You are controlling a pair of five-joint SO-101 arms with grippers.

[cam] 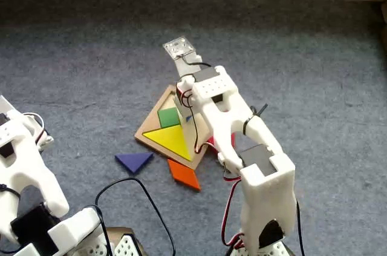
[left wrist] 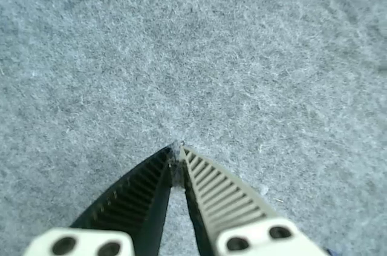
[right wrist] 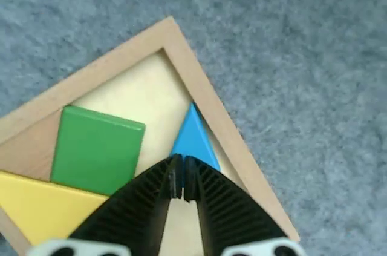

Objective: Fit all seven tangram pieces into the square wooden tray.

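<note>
The right gripper [right wrist: 182, 178] hangs over the square wooden tray [right wrist: 205, 86], its jaws drawn together with only a thin slit between them. The tips sit at the wide end of the blue triangle [right wrist: 193, 138]; whether they actually pinch it cannot be told. That triangle lies inside the tray along the rim on the right side, its point aimed toward the far corner.

Left of it, across a strip of bare tray floor, lies the green square [right wrist: 97, 150]. The yellow triangle [right wrist: 42, 204] sits on the near side of the green square and touches it.

In the high view the right arm [cam: 254, 159] stretches from the near edge over the tray [cam: 140, 135], which is turned corner-on like a diamond. The green square [cam: 169, 117] and yellow triangle [cam: 170, 140] show to the arm's left.

On the grey carpet [cam: 91, 68], the dark blue triangle [cam: 134, 161] lies near-left of the tray. The orange parallelogram [cam: 184, 174] lies just beside the tray's near corner. A red piece [cam: 211, 144] peeks out under the arm at the tray's right edge.

The left gripper [left wrist: 176, 150] is fully closed on nothing, over bare carpet, with the left arm [cam: 24, 195] at the near left, well apart from the tray.
</note>
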